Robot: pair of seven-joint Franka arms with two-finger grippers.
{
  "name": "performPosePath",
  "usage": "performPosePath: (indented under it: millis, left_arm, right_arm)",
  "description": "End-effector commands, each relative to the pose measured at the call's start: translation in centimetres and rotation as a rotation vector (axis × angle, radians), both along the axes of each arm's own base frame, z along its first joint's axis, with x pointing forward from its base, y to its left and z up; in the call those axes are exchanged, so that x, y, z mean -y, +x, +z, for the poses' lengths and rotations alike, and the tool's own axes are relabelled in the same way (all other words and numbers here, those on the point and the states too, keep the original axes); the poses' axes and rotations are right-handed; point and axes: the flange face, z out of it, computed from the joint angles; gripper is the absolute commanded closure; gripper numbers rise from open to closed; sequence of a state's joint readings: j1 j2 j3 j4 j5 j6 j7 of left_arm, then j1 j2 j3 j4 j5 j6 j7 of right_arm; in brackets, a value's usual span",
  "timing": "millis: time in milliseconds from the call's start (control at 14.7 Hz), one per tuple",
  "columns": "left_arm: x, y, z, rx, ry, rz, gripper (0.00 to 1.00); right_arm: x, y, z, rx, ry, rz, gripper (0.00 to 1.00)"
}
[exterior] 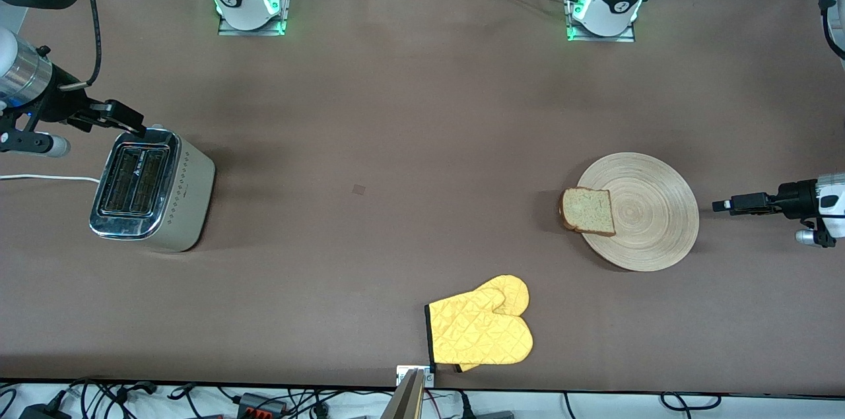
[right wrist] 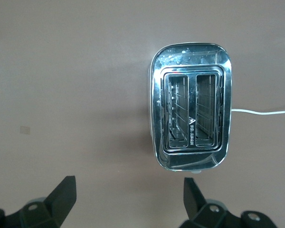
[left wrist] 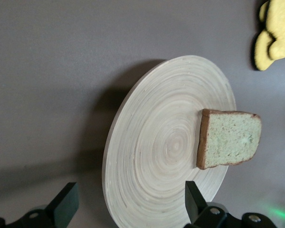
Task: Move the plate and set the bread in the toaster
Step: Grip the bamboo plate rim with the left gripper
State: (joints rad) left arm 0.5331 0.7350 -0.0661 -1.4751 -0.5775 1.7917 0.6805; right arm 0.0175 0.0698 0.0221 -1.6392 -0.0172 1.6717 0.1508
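Observation:
The light-wood plate (exterior: 650,214) lies toward the left arm's end of the table. The bread (exterior: 587,211) lies flat on its rim and overhangs the side toward the right arm's end. My left gripper (exterior: 721,205) is open and empty, low beside the plate's edge at the left arm's end. In the left wrist view the plate (left wrist: 152,156) and the bread (left wrist: 228,142) lie ahead of the left gripper (left wrist: 129,190). The toaster (exterior: 148,191) stands at the right arm's end with both slots empty. My right gripper (exterior: 134,123) is open and empty over the toaster's end farther from the front camera; in the right wrist view the toaster (right wrist: 192,118) lies ahead of the right gripper (right wrist: 129,183).
A yellow oven mitt (exterior: 482,326) lies near the table's front edge, nearer to the front camera than the plate; it also shows in the left wrist view (left wrist: 275,33). The toaster's white cord (exterior: 46,177) runs off toward the table's end.

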Motion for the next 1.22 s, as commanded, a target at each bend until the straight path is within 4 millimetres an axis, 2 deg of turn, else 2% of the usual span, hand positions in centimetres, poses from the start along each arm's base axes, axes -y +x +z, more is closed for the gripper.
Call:
performPosePath:
  millis: [0,68,204,271,339,407,475,746,882,1018,1154]
  left_arm:
    - [-1.1,-0.3,-4.1,0.076,-0.129,0.026,0.02]
    - [-1.5,-0.9,-6.1,0.083,-0.156,0.027,0.02]
    - [-1.0,-1.3,-8.5,0.070,-0.191,0.035,0.06]
    - [-1.0,-1.7,-9.5,0.058,-0.206,0.037,0.20]
    - [-1.0,-2.0,-9.7,0.047,-0.220,0.036,0.39]
    - [-0.5,-2.1,-9.5,0.036,-0.241,0.023,0.55]
    - [-0.3,-2.2,-9.5,0.028,-0.258,0.015,0.63]
    - [0.3,-2.7,-9.3,-0.001,-0.314,-0.007,0.83]
    - [0.7,-2.8,-9.1,-0.011,-0.330,-0.021,0.97]
    - [1.1,-2.9,-8.5,-0.025,-0.357,-0.040,0.99]
    - [2.5,-2.5,-7.3,-0.035,-0.395,-0.091,0.99]
  right_arm:
    - [0.0,0.2,0.4,-0.003,0.016,0.008,0.00]
    - [0.1,0.2,0.4,-0.005,0.016,0.006,0.00]
    - [0.0,0.1,0.5,-0.003,0.016,0.008,0.00]
    - [0.1,0.2,0.4,-0.005,0.016,0.006,0.00]
    - [0.1,0.2,0.4,-0.005,0.016,0.006,0.00]
    - [0.0,0.2,0.4,-0.005,0.027,0.006,0.00]
    - [0.0,0.2,0.4,-0.005,0.033,0.004,0.00]
    - [-0.1,0.1,0.5,-0.004,0.033,0.006,0.00]
    - [0.1,0.2,0.4,-0.005,0.033,0.004,0.00]
    - [0.4,0.2,0.5,-0.004,0.033,-0.001,0.00]
    - [0.3,0.2,0.5,-0.002,0.033,-0.001,0.00]
